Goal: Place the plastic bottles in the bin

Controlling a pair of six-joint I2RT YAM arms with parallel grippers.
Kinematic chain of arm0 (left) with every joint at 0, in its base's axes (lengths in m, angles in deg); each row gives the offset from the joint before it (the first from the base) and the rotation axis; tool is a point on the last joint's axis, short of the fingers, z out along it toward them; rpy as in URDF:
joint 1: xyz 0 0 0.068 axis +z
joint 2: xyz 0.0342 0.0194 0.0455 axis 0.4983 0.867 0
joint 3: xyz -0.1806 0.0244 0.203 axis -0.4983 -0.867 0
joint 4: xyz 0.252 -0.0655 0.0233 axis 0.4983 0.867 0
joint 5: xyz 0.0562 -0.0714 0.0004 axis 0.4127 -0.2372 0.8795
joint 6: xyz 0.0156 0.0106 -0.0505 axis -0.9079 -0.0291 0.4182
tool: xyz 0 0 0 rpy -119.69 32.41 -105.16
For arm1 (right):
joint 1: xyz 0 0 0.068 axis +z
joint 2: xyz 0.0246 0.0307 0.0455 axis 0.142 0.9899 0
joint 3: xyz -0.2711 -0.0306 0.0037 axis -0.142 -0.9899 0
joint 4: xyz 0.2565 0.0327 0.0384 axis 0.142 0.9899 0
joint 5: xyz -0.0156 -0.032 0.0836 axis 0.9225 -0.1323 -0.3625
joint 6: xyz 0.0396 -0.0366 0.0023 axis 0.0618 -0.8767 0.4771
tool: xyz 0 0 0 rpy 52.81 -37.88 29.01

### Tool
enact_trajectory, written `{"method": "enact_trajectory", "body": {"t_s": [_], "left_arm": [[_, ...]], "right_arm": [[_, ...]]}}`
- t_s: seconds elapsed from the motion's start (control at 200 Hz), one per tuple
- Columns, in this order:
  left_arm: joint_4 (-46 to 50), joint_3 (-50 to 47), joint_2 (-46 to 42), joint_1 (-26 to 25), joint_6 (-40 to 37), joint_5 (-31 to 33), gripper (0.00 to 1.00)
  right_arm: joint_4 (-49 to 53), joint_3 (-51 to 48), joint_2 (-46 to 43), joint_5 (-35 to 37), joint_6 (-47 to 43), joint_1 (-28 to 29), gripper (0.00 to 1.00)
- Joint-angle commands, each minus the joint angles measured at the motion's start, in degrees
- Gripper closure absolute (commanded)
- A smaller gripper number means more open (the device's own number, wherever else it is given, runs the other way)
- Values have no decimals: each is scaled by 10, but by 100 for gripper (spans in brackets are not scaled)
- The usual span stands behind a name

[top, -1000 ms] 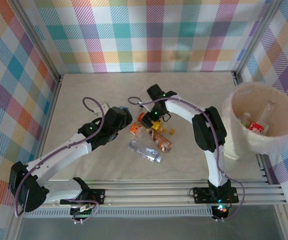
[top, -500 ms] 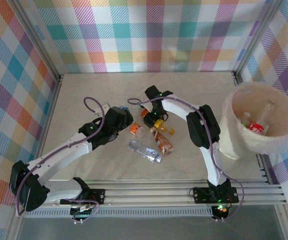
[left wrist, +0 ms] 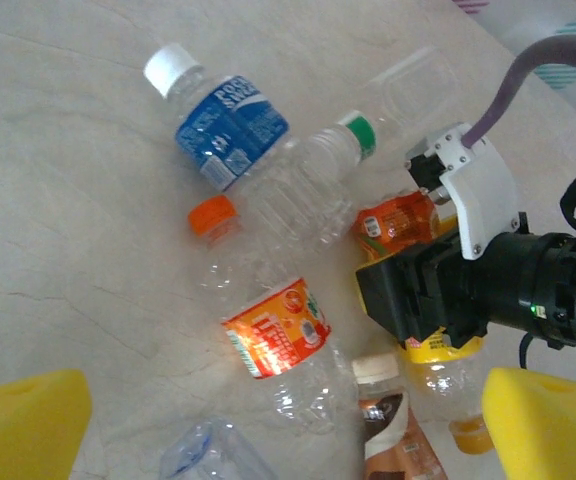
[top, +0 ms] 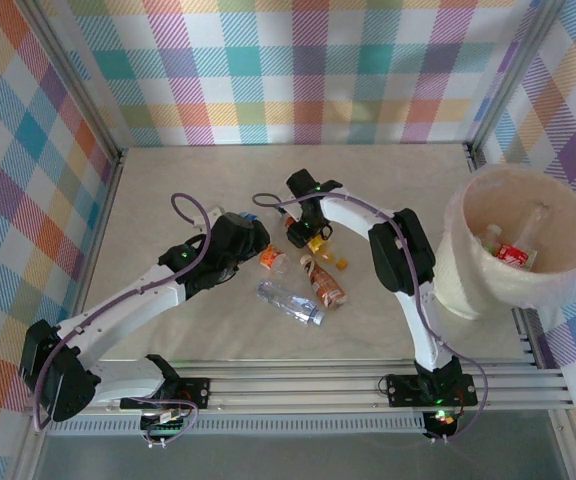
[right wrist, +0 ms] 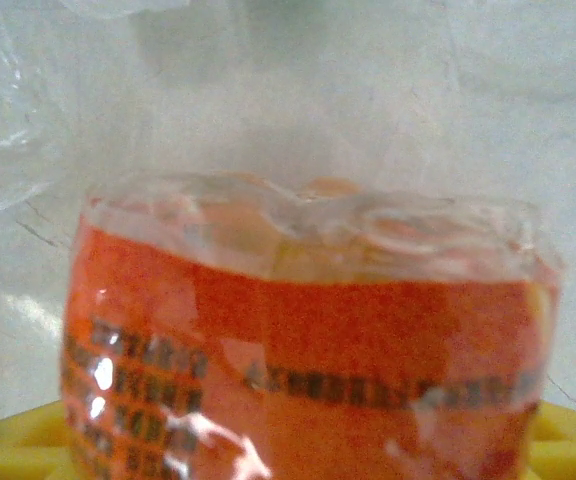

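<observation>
We see a robotics lab test cell, not a home or a shop: a pale stone-patterned surface [top: 168,190] is boxed in by aluminium posts [top: 73,85] and walls of pastel checked cloth [top: 308,70]. The left arm [top: 128,305] and the right arm [top: 420,320] are bolted to slotted metal rails [top: 298,385] at the near edge, with cables [top: 180,212] looping loose. On the surface we find crushed plastic bottles [top: 290,302] and a bin [top: 465,275].

White-shelled arms [top: 133,298], black joints, purple cables [top: 183,205] (looped), yellow finger pads [left wrist: 548,425], green lights.
</observation>
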Motion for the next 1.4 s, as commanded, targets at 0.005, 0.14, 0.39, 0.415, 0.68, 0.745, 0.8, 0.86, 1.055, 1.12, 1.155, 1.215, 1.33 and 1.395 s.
{"method": "enact_trajectory", "body": {"t_s": [0.005,0.14,0.39,0.415,0.68,0.745,0.8,0.86,1.055,1.12,1.155,1.215,1.33,1.395], "left_arm": [[-56,-14,-4,5,-41,-47,0],[-103,-22,-5,5,-70,-92,0],[-245,-45,-6,5,-126,-222,0],[-261,-48,-6,5,-130,-238,0],[-333,-44,9,4,-158,-345,0],[-345,-42,13,3,-159,-364,0],[-367,-44,18,3,-158,-388,0],[-391,-43,24,3,-158,-418,0],[-440,-38,40,-5,-158,-466,0],[-457,-36,44,-8,-159,-482,0],[-469,-36,45,-10,-158,-491,0],[-486,-33,50,-13,-158,-510,0],[-497,-25,56,-20,-165,-534,0],[-497,-21,58,-23,-170,-538,0]], "right_arm": [[-16,-20,-71,16,9,0,42],[-48,-62,-136,24,28,-2,44],[-118,-139,-251,9,83,-5,45],[-128,-148,-262,7,88,-4,45],[-232,-246,-396,-21,164,-16,46],[-262,-270,-430,-26,180,-18,46],[-278,-286,-457,-37,194,-21,46],[-276,-287,-481,-50,203,-21,45],[-293,-299,-554,-43,214,-22,46],[-300,-301,-575,-41,213,-23,46],[-302,-301,-587,-39,212,-23,46],[-302,-301,-605,-32,210,-25,46],[-305,-304,-638,-17,198,-33,46],[-302,-304,-653,-19,198,-47,47]]}}
